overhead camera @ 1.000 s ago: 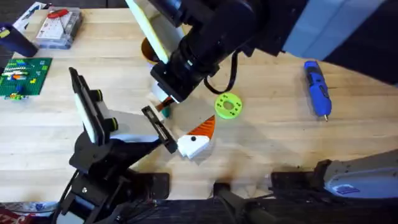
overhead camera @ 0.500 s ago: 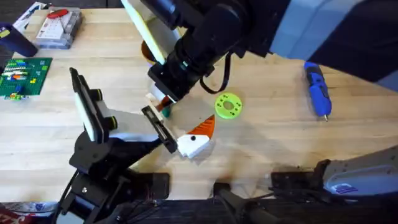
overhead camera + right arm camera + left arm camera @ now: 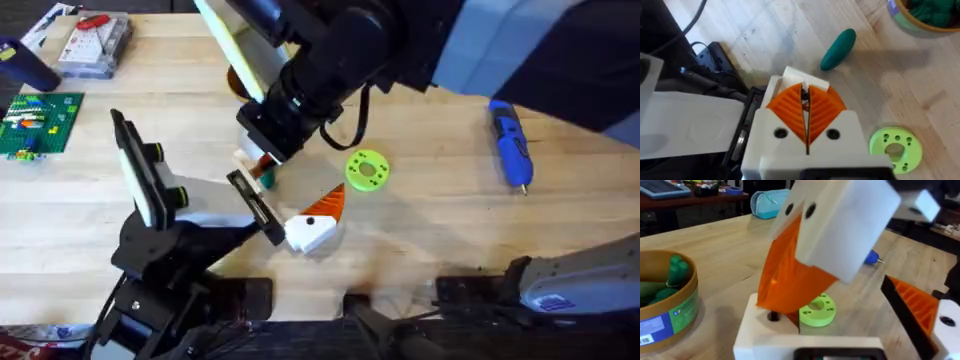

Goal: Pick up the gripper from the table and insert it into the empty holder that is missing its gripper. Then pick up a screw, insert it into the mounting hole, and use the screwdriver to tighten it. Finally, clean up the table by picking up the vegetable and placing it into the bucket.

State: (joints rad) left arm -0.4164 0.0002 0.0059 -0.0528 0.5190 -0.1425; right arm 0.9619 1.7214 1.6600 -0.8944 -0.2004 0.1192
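Blue screwdriver point(image 3: 510, 142) lies well apart from right gripper point(image 3: 262, 163).

1. The overhead camera looks down and forward across the table point(image 3: 100, 215), with the right arm rising close beneath it, large and dark.
2. The left wrist camera looks low along the tabletop, close to the green disc point(image 3: 816, 310) and bucket point(image 3: 665, 305).
3. The right wrist camera faces steeply down, seemingly quite near the wood.
4. All three views share the green disc.
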